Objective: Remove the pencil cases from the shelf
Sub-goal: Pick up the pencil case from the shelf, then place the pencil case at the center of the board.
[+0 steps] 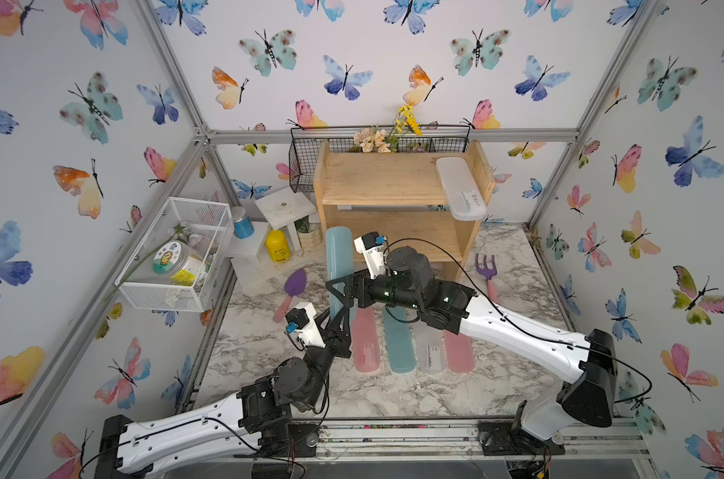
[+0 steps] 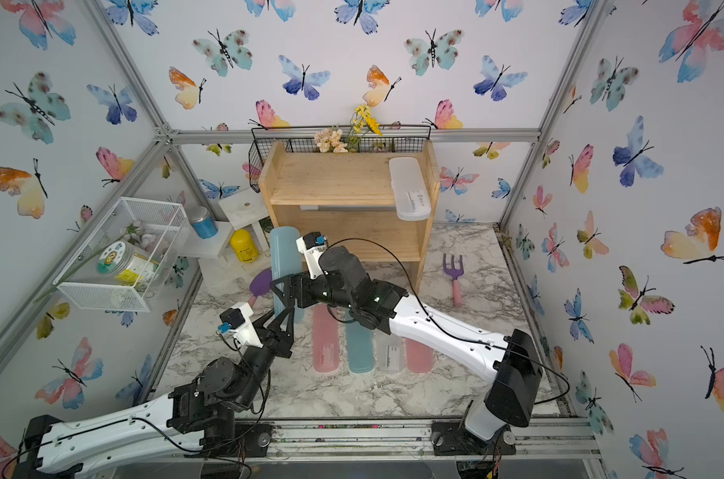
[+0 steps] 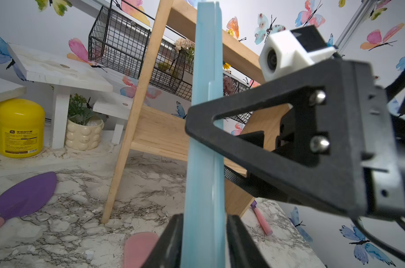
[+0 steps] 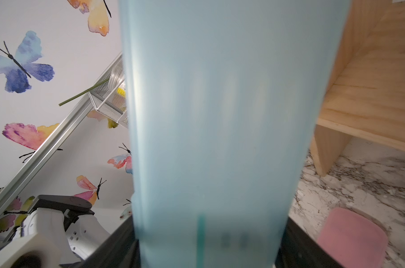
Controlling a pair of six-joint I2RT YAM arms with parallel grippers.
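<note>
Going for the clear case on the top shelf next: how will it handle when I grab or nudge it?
Likely stiff: the frosted clear case holds its flat shape though its near end overhangs the shelf front edge. Given that overhang, it is probably apt to tip off if nudged forward. Its smooth plastic may slip in the jaws.

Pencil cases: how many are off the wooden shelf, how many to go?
Done: four cases lie in a row on the marble table. In hand: a teal case stands upright, the right pincer gripping it, the left pincer around its lower end. Left: one clear case on the shelf, top tier.
</note>
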